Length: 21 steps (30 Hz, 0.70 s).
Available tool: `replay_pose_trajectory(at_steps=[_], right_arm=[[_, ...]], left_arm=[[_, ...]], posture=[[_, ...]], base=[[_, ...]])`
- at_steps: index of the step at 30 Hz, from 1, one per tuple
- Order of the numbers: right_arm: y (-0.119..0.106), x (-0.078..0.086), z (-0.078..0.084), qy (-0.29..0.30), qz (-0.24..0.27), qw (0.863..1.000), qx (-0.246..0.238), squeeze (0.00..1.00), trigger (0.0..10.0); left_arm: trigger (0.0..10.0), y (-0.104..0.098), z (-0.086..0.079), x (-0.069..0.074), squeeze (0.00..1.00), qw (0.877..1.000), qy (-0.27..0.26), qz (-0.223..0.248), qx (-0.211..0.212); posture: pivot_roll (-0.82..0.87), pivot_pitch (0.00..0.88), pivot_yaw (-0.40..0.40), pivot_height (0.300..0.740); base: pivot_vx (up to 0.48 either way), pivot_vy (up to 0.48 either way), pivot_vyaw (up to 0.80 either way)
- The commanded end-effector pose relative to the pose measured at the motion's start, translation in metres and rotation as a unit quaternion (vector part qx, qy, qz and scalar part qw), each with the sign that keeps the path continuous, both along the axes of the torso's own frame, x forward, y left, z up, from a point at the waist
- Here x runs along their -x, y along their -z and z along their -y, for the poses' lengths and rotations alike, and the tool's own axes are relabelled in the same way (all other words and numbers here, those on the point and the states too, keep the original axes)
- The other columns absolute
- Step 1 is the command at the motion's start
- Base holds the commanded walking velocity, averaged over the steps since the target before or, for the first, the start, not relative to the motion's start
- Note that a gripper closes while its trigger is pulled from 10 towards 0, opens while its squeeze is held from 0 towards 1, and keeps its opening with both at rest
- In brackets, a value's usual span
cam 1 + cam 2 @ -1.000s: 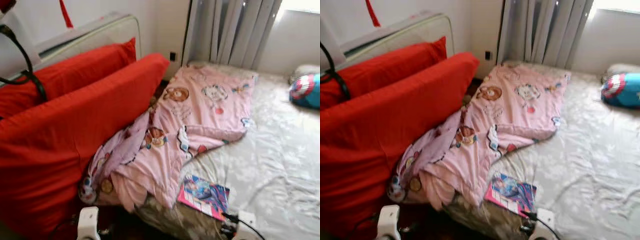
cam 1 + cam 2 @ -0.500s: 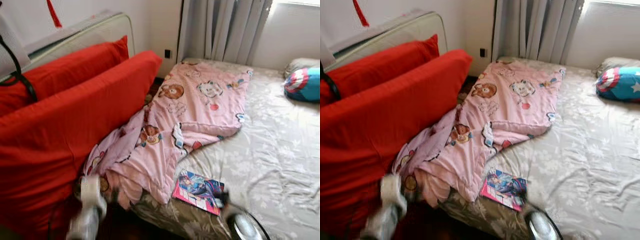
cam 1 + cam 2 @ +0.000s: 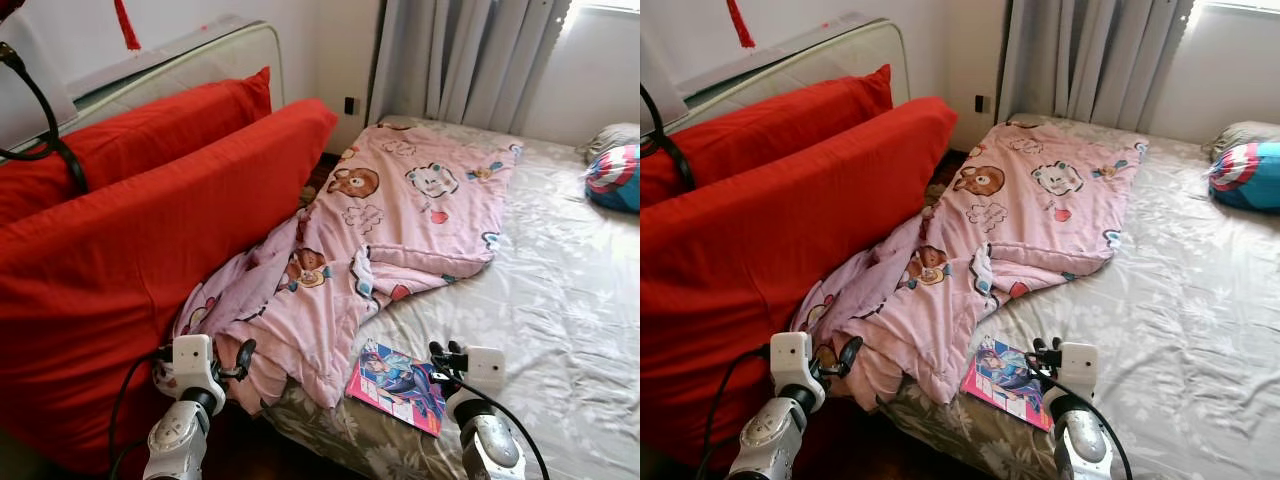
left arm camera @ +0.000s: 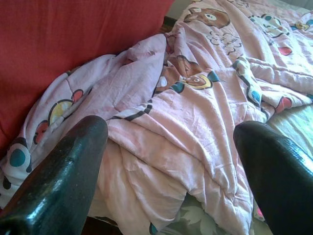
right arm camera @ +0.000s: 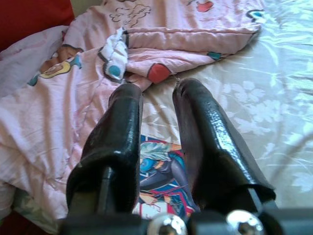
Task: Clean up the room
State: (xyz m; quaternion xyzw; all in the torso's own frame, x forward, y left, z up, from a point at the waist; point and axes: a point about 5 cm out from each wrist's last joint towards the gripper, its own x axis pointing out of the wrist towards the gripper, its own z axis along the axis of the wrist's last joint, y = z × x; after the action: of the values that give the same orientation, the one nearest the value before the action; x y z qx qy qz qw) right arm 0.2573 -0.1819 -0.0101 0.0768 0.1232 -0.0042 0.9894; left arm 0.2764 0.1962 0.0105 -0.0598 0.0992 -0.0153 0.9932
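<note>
Left wrist view: left gripper (image 4: 171, 161) jaws spread wide, empty, aimed at the pink quilt (image 3: 400, 230), likely readying a grab. Right gripper (image 5: 156, 127) jaws nearly together, empty, above the comic book (image 3: 397, 384) beside the quilt's lower edge. Both arms reach forward low over the bed (image 3: 560, 300). Red cushions (image 3: 150, 230) flank the quilt.

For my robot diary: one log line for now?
left gripper: open, by pink blanket | right gripper: narrow gap, over book | holding nothing
</note>
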Motion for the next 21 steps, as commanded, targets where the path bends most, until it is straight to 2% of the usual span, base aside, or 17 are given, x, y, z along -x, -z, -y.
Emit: replay_pose_trajectory(at_steps=[1,6,7,13,15,21], right_arm=[[-0.001,0.000,0.001,0.002,0.005,1.000,-0.005,1.00,10.0],[-0.003,-0.002,0.000,0.000,0.008,1.000,0.003,1.00,10.0],[-0.003,-0.003,0.000,0.000,0.009,1.000,0.002,0.00,10.0],[-0.002,-0.003,0.003,0.001,0.000,1.000,0.016,0.00,10.0],[0.000,-0.002,0.001,-0.012,-0.015,0.999,0.037,0.00,10.0],[0.002,0.000,0.002,-0.001,-0.016,0.999,0.028,0.00,10.0]], left_arm=[[10.0,0.001,0.000,0.001,0.00,1.000,-0.007,0.000,0.000],[10.0,-0.005,0.000,-0.004,0.00,1.000,-0.006,0.010,-0.004],[10.0,-0.007,0.000,-0.005,0.00,1.000,-0.005,0.013,-0.005],[10.0,-0.010,-0.002,-0.008,0.00,1.000,-0.005,0.018,-0.007],[10.0,-0.010,-0.001,-0.008,0.00,1.000,-0.003,0.018,-0.008],[10.0,-0.011,-0.001,-0.009,0.00,1.000,-0.005,0.020,-0.005]], posture=[[-0.10,0.000,-0.018,0.740],[-0.11,0.000,-0.016,0.740],[-0.11,0.000,-0.015,0.740],[-0.11,0.000,-0.013,0.740],[-0.11,0.000,-0.012,0.727],[-0.11,0.000,-0.011,0.684]], base=[[0.000,0.000,0.00],[0.000,0.000,0.00],[0.000,0.000,0.00],[0.000,0.000,0.00],[0.000,0.000,0.00],[0.000,0.000,0.00]])
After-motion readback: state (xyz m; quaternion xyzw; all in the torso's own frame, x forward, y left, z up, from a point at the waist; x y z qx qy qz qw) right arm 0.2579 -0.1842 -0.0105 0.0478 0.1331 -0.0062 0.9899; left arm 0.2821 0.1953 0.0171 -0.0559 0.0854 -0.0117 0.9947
